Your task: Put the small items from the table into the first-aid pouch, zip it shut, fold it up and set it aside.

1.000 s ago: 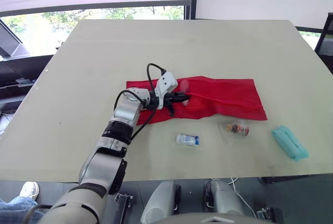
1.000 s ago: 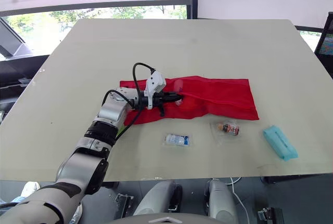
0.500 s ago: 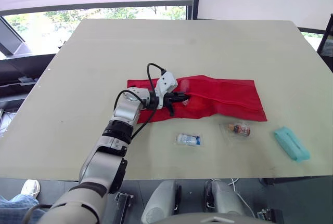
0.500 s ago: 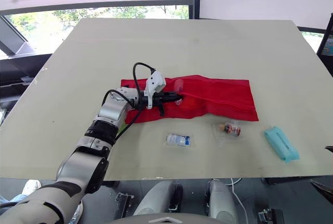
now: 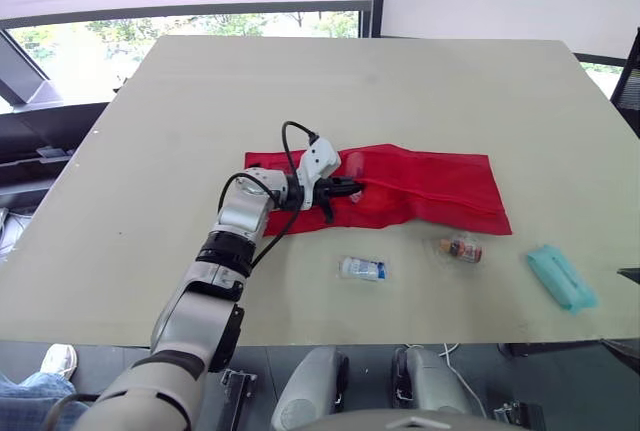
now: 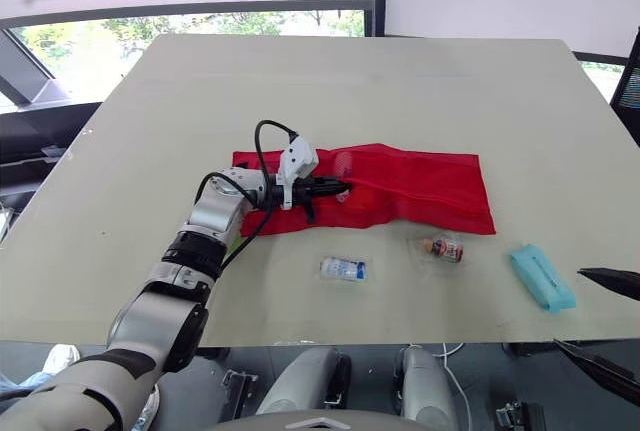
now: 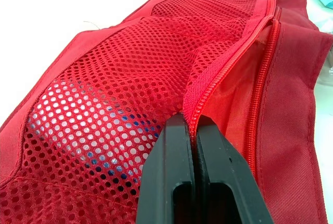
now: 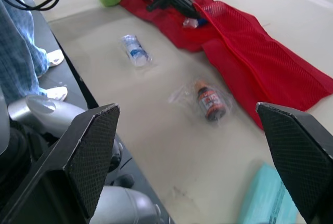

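A beige table [image 5: 200, 101] by shaded windows [image 5: 200, 26] carries the red pouch [image 5: 430, 186].

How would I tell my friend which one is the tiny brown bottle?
Find the long red pouch across the middle of the table. Just in front of its right end, nearer the robot, lies the tiny brown bottle in a clear wrapper. The white-and-blue packet is left of it and the teal pack right; only the bottle is brown.
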Available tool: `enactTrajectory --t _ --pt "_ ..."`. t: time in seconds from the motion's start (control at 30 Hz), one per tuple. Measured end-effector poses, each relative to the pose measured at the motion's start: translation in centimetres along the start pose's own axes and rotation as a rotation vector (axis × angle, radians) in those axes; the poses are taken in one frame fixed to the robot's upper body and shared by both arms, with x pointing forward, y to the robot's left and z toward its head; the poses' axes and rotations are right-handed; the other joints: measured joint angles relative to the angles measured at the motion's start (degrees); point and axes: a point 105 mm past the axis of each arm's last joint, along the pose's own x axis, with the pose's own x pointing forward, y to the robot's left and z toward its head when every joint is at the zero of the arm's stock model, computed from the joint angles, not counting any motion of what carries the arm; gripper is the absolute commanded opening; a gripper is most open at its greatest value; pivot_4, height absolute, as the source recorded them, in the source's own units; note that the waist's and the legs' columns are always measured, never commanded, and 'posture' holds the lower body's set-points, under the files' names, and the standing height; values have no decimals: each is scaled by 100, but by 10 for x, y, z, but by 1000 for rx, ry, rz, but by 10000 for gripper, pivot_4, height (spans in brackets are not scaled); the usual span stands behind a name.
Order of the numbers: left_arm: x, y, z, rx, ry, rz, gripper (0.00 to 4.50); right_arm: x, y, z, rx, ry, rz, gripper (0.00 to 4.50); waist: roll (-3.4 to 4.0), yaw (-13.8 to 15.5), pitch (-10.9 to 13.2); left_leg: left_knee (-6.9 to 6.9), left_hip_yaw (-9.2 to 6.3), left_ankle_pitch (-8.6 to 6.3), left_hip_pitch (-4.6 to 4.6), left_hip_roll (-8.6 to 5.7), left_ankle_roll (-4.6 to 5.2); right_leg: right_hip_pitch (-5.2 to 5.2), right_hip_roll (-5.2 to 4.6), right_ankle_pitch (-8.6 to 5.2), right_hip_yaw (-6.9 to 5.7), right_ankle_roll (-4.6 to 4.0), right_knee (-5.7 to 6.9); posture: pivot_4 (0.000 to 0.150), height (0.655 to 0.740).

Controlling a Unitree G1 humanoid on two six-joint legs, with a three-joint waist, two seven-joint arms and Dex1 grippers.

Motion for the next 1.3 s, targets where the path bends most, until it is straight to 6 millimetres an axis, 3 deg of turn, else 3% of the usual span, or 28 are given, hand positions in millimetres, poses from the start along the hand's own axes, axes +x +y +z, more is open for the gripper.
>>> enactTrajectory --t 0.23,0.43,0.6,0.77,0.8,1.17,1.3 --pt "-1 0 0 7 2 1 0 66 9 4 -35 -56 60 44811 -1 7 0 3 0 13 -2 -1 -22 -1 1 1 -1 -1 1 1500 7395" --pt "-3 2 0 14 8 8 0 103 21 6 -19 -69 121 44811 -5 -4 1 5 1 14 -2 -2 -24 -1 3 1 -1 -1 1 1500 7395" --pt "-4 2 0 33 15 8 0 148 34 3 -95 -35 217 44811 -7 -8 1 5 1 16 -4 -3 -25 -4 5 1 -3 -2 3 1500 7395" --pt "-4 2 1 42 16 8 0 176 39 -1 -129 -20 265 44811 -12 -12 2 13 1 17 -8 -8 -27 -4 5 2 -2 -2 2 1500 7395" --pt "-3 1 2 49 20 5 0 195 39 -5 -131 10 289 44811 -13 -13 2 12 0 18 -7 -8 -28 -5 6 2 -3 -2 3 1500 7395" --pt "-2 0 2 43 24 7 0 234 44 -41 -35 155 302 44811 -18 -21 -1 13 -4 19 -6 -15 -29 -6 8 3 -2 -3 8 1500 7395" --pt "0 -2 2 39 17 2 0 239 43 -44 -49 165 306 26717 -17 -13 -1 13 -5 18 -6 -19 -28 -6 7 3 -2 -3 10 1500 7395"
